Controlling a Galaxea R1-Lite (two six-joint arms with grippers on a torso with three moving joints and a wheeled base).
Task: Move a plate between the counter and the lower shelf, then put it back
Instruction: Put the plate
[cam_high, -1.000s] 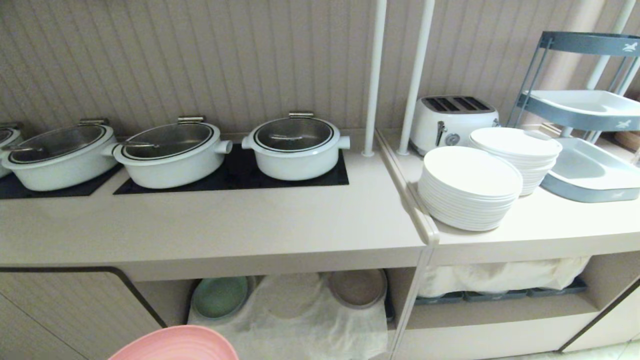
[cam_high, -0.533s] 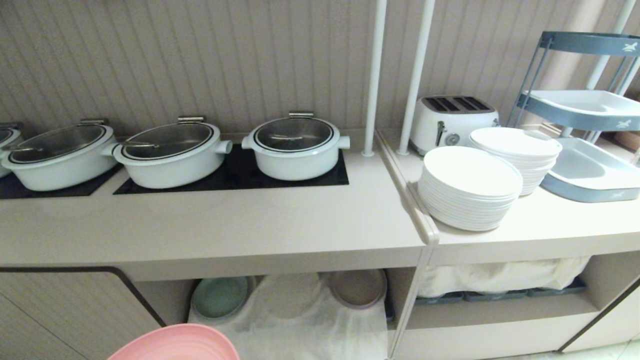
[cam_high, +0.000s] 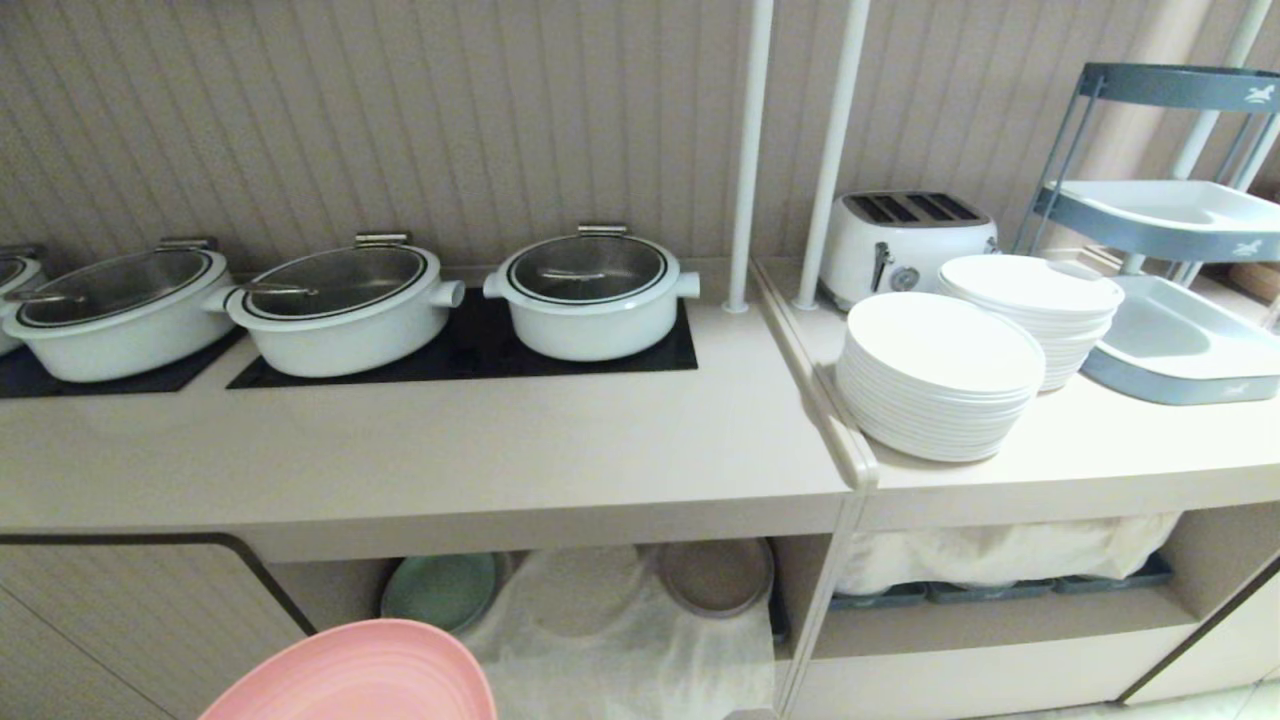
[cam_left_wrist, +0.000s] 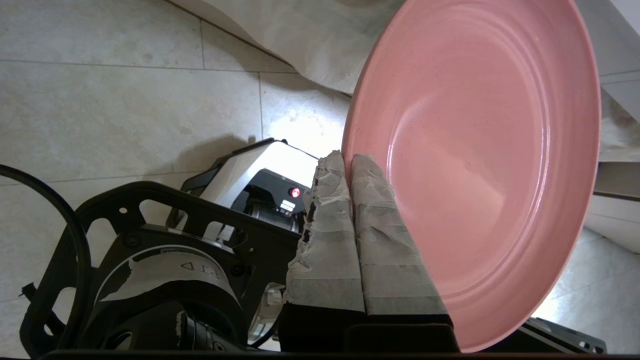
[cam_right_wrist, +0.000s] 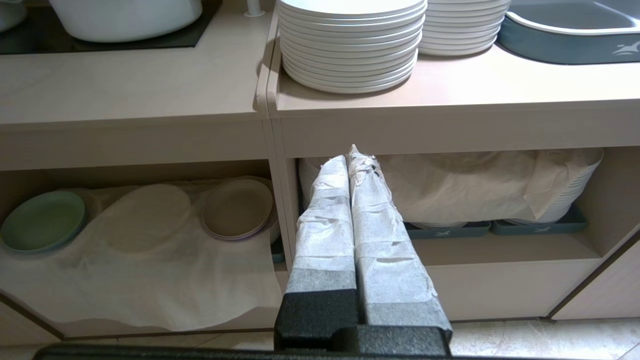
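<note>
The left gripper (cam_left_wrist: 350, 162) is clamped on the rim of the pink plate (cam_left_wrist: 475, 150), held tilted in the air in front of the lower shelf (cam_high: 620, 640), below the front edge of the counter (cam_high: 420, 450). The right gripper (cam_right_wrist: 350, 160) is closed and empty, parked facing the cabinet.

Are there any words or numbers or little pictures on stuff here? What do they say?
"FTD" or similar, upside down on a label on the robot's own black housing; not sure of the letters.
White bird-like signs, no words, on the grey trays.
Small sign beside the red light: too small to read.
Toaster, pots, plates: nothing readable.
</note>
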